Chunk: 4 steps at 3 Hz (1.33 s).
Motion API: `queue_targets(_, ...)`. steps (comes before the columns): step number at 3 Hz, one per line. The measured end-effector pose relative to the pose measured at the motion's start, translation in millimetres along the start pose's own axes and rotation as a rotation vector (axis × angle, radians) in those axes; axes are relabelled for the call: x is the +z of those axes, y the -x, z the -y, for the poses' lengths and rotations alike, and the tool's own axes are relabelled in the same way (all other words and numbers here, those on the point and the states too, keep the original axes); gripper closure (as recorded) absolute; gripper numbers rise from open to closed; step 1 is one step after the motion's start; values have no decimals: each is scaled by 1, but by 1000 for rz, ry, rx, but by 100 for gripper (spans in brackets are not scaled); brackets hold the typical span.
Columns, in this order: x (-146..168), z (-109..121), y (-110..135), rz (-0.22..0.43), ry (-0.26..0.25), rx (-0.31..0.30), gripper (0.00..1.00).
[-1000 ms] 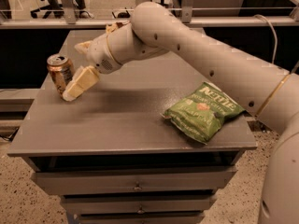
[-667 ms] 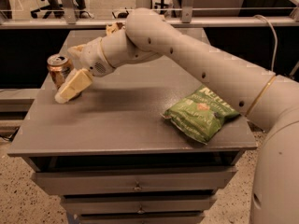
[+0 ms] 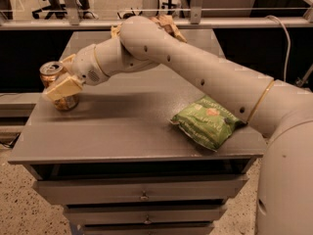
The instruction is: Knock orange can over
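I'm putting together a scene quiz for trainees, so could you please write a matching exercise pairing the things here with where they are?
Things:
1 orange can
2 green chip bag
3 gripper
4 brown bag

Places:
A right front of the table
B far end, behind the arm
C left edge of the table
D right at the can

Pairs: 1-C; 2-A; 3-D; 4-B

the orange can [image 3: 51, 72] — small, copper-orange metal, with a silver top and pull tab — stands on its base near the left edge of the desk [image 3: 122, 126], its top leaning slightly left. the gripper [image 3: 57, 81] lies across its near side, hiding its middle.
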State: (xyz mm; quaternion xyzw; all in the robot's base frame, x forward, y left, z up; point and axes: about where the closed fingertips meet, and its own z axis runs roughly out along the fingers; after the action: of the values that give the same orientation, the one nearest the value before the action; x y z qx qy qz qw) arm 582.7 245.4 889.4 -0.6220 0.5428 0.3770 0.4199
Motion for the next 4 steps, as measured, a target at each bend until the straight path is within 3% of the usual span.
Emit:
queue_targets(1,-4,4,-1,1,-28,7,61)
queue_targets(2,-30,12,1,-16,-77,20,85)
queue_targets(3,-90,21,2,-84,-154,22,100)
queue_targets(4,-127,22,1,-151,-189,8,100)
